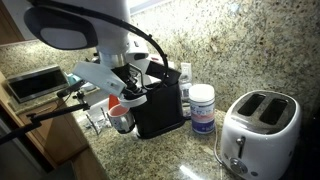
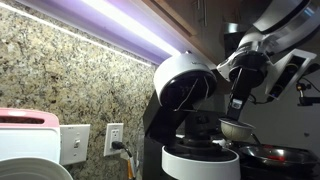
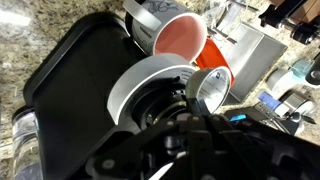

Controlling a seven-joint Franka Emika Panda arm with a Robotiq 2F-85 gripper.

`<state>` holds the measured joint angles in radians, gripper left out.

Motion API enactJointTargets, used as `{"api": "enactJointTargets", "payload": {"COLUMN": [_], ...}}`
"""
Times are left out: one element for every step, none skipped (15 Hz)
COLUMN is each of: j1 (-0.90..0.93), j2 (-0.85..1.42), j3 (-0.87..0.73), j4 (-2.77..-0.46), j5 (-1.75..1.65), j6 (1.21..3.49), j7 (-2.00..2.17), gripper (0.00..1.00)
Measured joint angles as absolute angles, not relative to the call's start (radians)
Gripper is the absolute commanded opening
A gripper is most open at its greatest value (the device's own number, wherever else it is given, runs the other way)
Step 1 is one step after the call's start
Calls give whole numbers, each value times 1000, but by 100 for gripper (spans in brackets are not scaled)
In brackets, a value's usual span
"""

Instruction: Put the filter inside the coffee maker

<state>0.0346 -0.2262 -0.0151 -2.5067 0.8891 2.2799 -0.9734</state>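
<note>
The coffee maker (image 1: 158, 110) is a black box with a pale rounded top (image 2: 185, 78), standing on the granite counter. In the wrist view its black body (image 3: 80, 55) and its white-rimmed round opening (image 3: 140, 78) lie just below me. My gripper (image 2: 240, 108) is shut on the filter, a small pale cup. It holds the filter beside the rounded top, just above the machine's lower part. In the wrist view the filter (image 3: 210, 85) sits at my fingertips (image 3: 200, 108), at the edge of the opening. In an exterior view my arm hides the filter.
A white blue-labelled jar (image 1: 202, 108) and a white two-slot toaster (image 1: 258, 130) stand next to the machine. A white mug with a red inside (image 3: 180, 38) sits on its other side, also seen in an exterior view (image 1: 120, 116). A wall outlet (image 2: 113, 138) is behind.
</note>
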Motion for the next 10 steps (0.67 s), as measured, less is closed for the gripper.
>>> {"api": "enactJointTargets", "payload": {"j1": [36, 36, 36, 36, 36, 35, 34, 34, 33, 34], "j2": [-221, -213, -202, -189, -174, -158, -142, -128, -116, -108], "j3": [-16, -18, -20, -23, -26, -28, -30, -31, -31, -31], "j4": [-2499, -2491, -2482, -2472, -2462, -2451, -2442, -2433, -2427, -2426], "j5": [894, 905, 924, 951, 982, 1012, 1044, 1070, 1089, 1101], "j6": [2276, 2271, 2269, 2269, 2269, 2269, 2270, 2270, 2270, 2270], "j7": [-973, -973, -973, -973, -974, -974, -974, -974, -975, -976], "gripper": [0, 0, 0, 0, 0, 0, 0, 0, 0, 0]}}
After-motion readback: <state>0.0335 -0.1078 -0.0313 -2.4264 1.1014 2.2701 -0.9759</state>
